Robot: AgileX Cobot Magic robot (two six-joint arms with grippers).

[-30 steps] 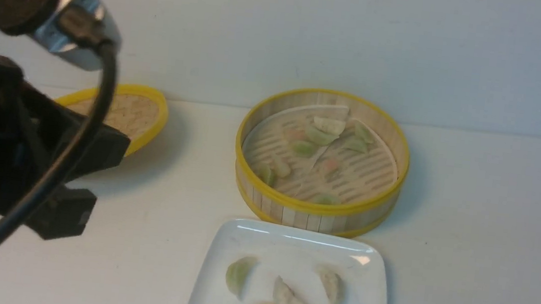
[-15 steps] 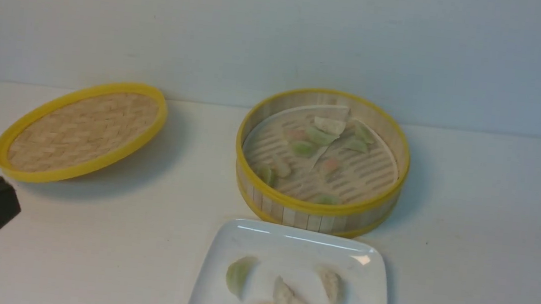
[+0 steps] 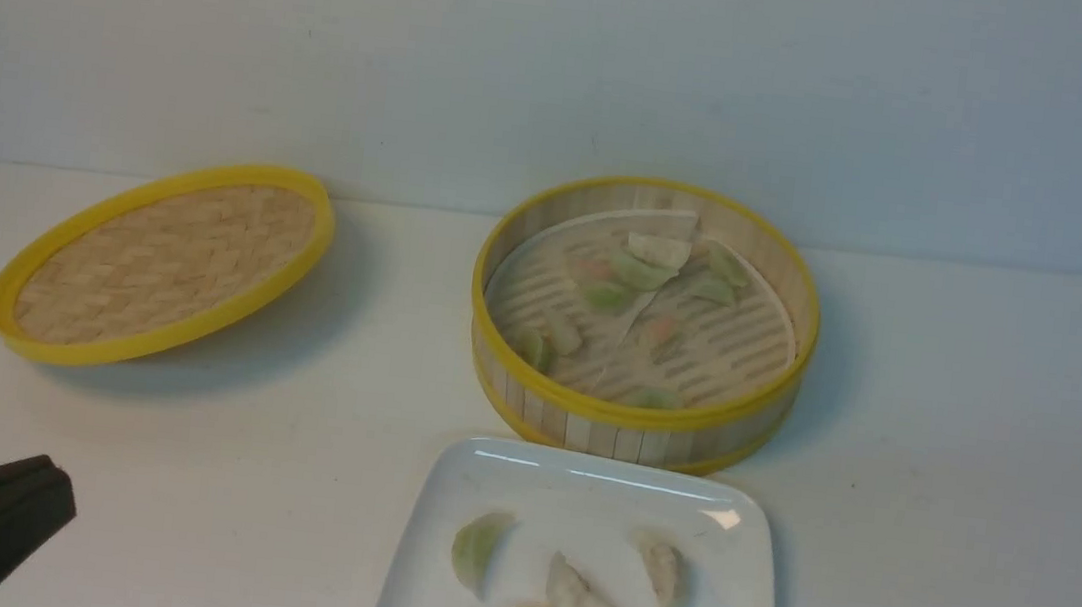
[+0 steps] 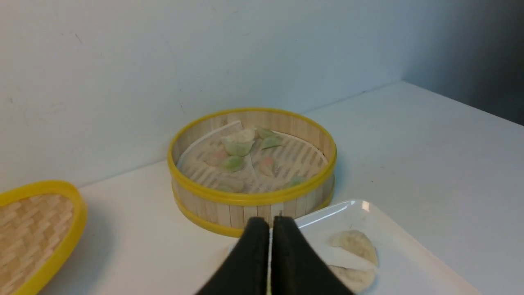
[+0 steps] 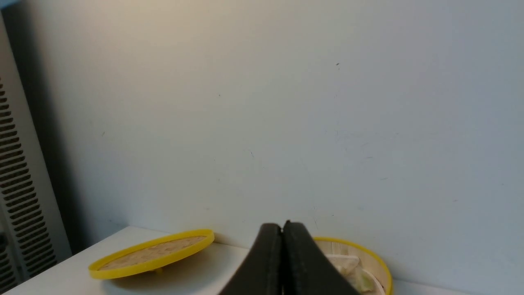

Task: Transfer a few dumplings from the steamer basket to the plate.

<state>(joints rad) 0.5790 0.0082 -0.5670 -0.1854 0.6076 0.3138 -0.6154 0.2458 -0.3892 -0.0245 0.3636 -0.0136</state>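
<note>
- Your steamer basket (image 3: 633, 429) sits at centre frame in the front view, near the back wall (image 3: 566, 65). It is round and deep, with pale bamboo slats and yellow rims.
- Inside it, small translucent crescent dumplings (image 3: 640, 272), greenish, whitish and pinkish, lie on a white liner.
- The glossy white square plate (image 3: 583, 479) lies just below the basket, cut off by the bottom frame edge. Four more dumplings rest on it.
- A flat woven lid (image 3: 164, 259) with a yellow rim sits tilted at the left, well apart.
- Open white table (image 3: 966, 469) spreads to the right of the basket and plate.
- Your left gripper (image 4: 270, 221), in the lower left corner, has its black fingers closed together and holds nothing.
- Your right gripper (image 5: 282, 225) has its fingers pressed together and is empty.
</note>
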